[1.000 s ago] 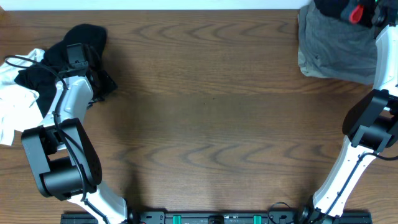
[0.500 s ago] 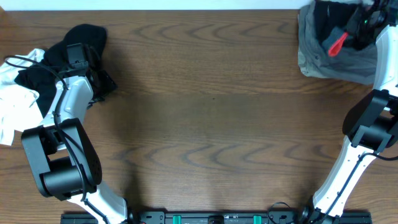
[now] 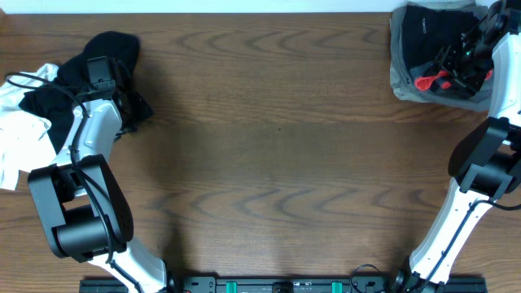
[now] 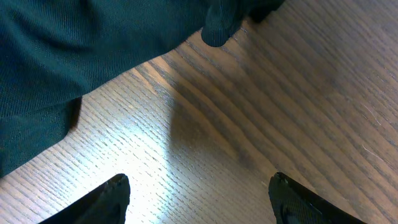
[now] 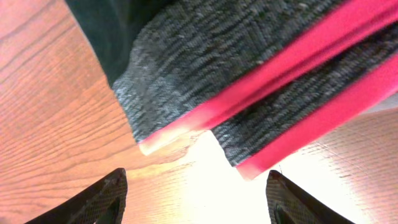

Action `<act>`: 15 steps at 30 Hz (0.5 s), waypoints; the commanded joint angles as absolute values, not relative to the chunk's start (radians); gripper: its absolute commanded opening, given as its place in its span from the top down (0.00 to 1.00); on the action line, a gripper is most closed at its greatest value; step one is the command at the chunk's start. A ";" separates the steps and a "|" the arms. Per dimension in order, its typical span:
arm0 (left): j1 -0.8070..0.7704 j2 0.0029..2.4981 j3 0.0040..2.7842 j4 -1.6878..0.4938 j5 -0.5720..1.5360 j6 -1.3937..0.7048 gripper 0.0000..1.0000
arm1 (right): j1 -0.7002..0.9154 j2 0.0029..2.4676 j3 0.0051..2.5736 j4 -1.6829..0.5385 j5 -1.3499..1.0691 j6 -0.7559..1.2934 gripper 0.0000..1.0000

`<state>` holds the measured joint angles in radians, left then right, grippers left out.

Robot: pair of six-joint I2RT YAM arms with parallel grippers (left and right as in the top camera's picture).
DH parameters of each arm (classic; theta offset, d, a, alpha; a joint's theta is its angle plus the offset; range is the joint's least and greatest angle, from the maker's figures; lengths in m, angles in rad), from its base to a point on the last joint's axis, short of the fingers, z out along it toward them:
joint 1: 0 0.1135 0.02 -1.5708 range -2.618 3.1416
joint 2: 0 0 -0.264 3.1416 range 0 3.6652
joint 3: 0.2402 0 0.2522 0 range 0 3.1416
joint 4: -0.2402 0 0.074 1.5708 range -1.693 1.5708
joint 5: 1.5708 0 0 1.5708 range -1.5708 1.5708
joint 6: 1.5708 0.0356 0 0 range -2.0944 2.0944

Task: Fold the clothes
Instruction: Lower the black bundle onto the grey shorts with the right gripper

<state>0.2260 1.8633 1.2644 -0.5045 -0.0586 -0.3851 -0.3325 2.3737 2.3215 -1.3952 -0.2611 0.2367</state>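
Where my right tool (image 5: pixel 199 199) hangs released, fingers (image 5: pixel 106 196) spread wide, the grey-and-coral waistband (image 5: pixel 261 68) lies just beyond their tips, ungrasped. The black trousers (image 3: pixel 427 37) sit bunched on grey-khaki shorts (image 3: pixel 400 81) at the far right corner of the bench (image 3: pixel 269 146). My left tool (image 4: pixel 199 202), likewise released, hovers over bare brown wood grain beside the black garment (image 3: pixel 110 49). A white T-shirt (image 3: pixel 20 138) lies further left. A small pale mark on the trousers is too small to read.
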 commanded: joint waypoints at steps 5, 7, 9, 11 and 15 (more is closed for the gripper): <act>0.223 1.869 1.254 -0.503 -0.060 -0.379 0.27 | -0.369 2.217 2.331 -1.353 -0.260 0.210 0.31; 0.223 1.869 1.254 -0.503 -0.060 -0.379 0.27 | -0.391 2.187 2.331 -1.319 -0.238 0.213 0.29; 0.223 1.869 1.254 -0.503 -0.060 -0.379 0.27 | -0.419 2.177 2.331 -1.282 -0.237 0.213 0.27; 0.223 1.869 1.254 -0.503 -0.060 -0.379 0.27 | -0.451 2.182 2.326 -1.256 -0.250 0.212 0.26; 0.223 1.869 1.254 -0.503 -0.060 -0.379 0.27 | -0.517 2.222 2.296 -1.192 -0.401 0.097 0.27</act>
<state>0.2260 1.8633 1.2644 -0.5041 -0.0586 -0.3851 -0.4866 2.1799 2.3199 -1.2003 -0.3065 0.1837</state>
